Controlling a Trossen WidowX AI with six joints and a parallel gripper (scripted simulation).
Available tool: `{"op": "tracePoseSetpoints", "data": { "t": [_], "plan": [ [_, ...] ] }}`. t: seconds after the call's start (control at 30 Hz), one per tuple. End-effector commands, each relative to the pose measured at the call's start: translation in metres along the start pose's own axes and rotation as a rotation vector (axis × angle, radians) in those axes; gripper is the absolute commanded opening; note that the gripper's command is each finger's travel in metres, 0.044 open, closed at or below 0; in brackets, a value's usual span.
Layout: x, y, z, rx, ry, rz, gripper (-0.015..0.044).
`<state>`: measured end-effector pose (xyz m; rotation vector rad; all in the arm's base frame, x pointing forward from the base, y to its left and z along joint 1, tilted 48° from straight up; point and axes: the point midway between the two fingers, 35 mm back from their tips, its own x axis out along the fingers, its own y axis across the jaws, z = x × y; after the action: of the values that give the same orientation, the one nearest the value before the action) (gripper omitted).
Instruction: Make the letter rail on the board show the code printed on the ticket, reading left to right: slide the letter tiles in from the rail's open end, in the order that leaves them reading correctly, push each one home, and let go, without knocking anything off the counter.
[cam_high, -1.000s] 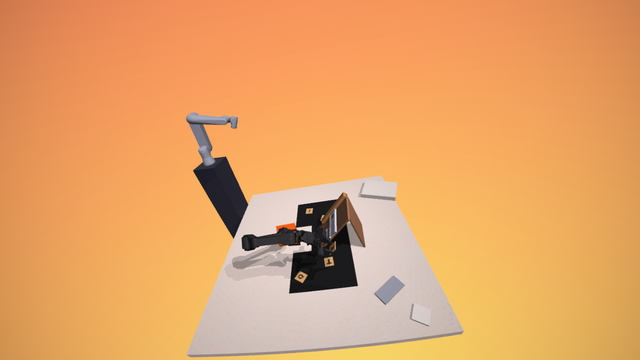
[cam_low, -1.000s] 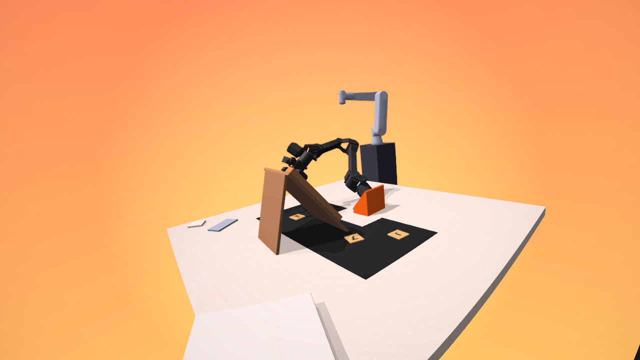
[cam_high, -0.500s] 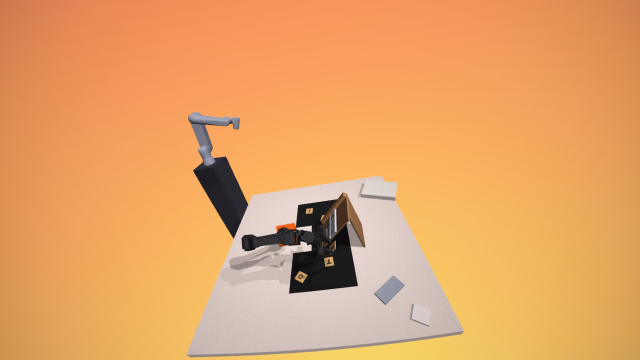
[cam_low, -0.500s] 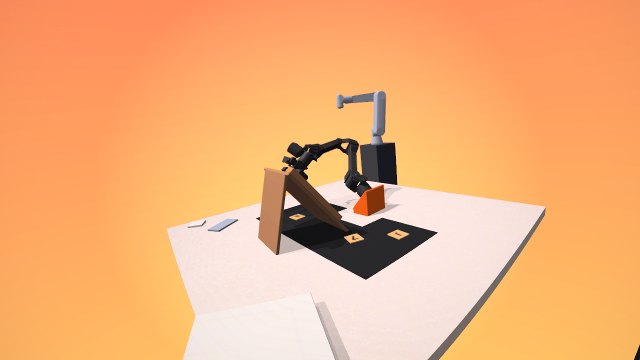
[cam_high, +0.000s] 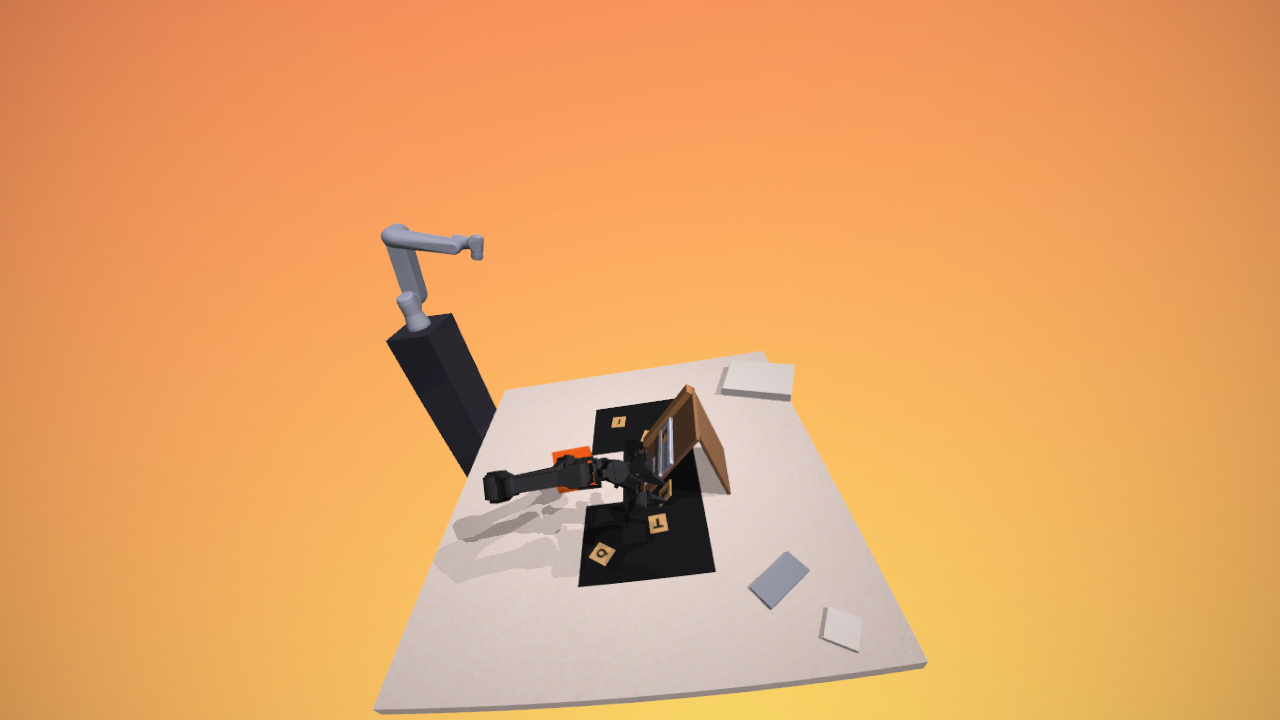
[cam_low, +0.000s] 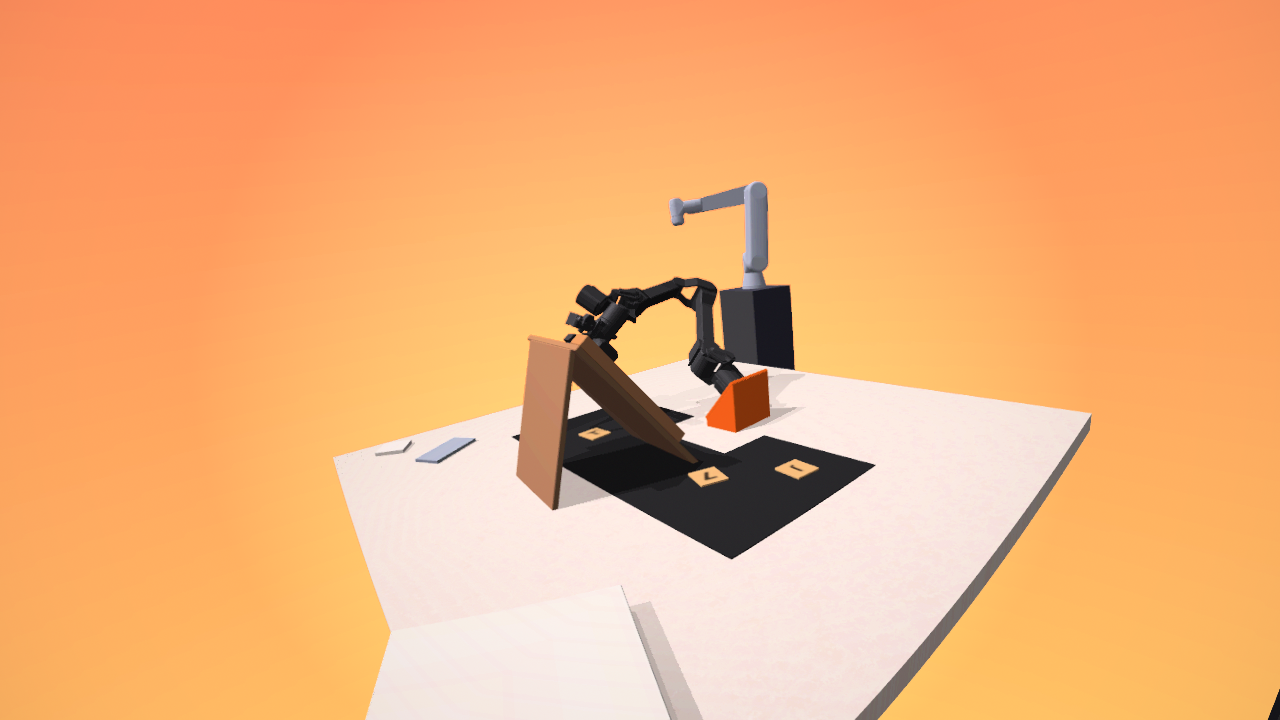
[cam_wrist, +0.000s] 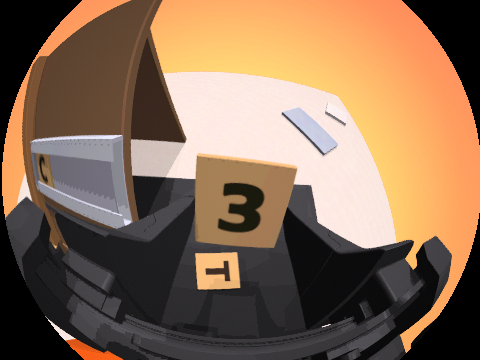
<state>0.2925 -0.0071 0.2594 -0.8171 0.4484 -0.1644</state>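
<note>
My gripper (cam_high: 657, 494) (cam_wrist: 240, 208) is shut on the 3 tile (cam_high: 665, 489) (cam_wrist: 242, 227), held up with its face to the wrist camera, right of the rail (cam_high: 669, 438) (cam_wrist: 75, 148) in the wrist view. The silver rail is on the sloping brown board (cam_low: 546, 420) (cam_wrist: 90, 90). A C tile (cam_wrist: 44, 170) is inside it, towards the left. The T tile (cam_high: 657, 523) (cam_low: 594, 434) (cam_wrist: 218, 271) and Q tile (cam_high: 601, 553) lie on the black mat (cam_high: 684, 555) (cam_low: 733, 532). The ticket is not visible. The fingertips are hidden in the exterior view.
Two more tiles (cam_low: 708, 477) (cam_low: 796, 469) lie on the mat's other side. An orange block (cam_low: 751, 402) is by my arm's base. A blue-grey slab (cam_high: 778, 580) (cam_wrist: 310, 131), a small white block (cam_high: 841, 629) and a large white block (cam_high: 758, 379) are on the counter. A grey arm (cam_high: 407, 268) stands behind.
</note>
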Motion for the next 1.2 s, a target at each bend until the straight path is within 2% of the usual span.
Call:
{"op": "tracePoseSetpoints", "data": {
  "t": [0.0,1.17],
  "plan": [
    [0.000,0.003,0.000,0.006,0.000,-0.001,0.0000],
    [0.000,0.020,0.001,0.006,0.000,0.000,0.0000]
  ]
}}
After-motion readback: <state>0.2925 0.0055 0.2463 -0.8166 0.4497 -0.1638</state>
